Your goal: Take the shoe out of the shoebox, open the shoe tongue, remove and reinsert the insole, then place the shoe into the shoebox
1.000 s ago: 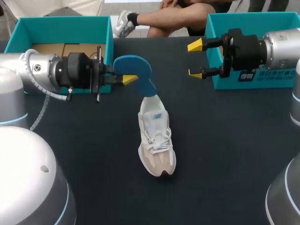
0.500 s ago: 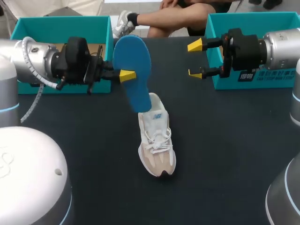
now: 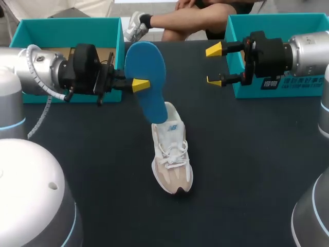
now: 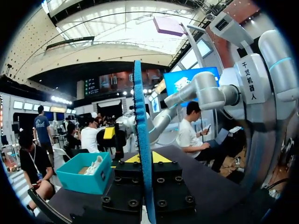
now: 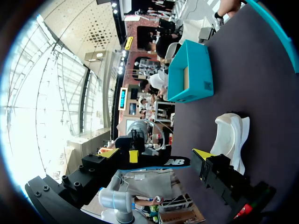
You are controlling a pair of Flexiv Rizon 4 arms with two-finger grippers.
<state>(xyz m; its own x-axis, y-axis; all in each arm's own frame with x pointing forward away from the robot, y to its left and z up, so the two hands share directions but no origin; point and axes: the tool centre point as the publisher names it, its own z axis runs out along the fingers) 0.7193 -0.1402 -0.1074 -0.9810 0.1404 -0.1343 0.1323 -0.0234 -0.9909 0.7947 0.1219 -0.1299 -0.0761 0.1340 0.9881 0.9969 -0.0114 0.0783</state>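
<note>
Our left gripper (image 3: 139,85) pinching the blue insole (image 3: 146,72) by its edge, insole's lower end over the heel of the shoe (image 3: 172,159), shoe flat on the table (image 3: 247,170) at 5 o'clock from that gripper, our right gripper (image 3: 215,65) spread and empty, at 2 o'clock from the shoe.

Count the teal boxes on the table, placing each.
2. The left teal box sits far left, behind the left arm; the right teal box far right, behind the right arm.
</note>
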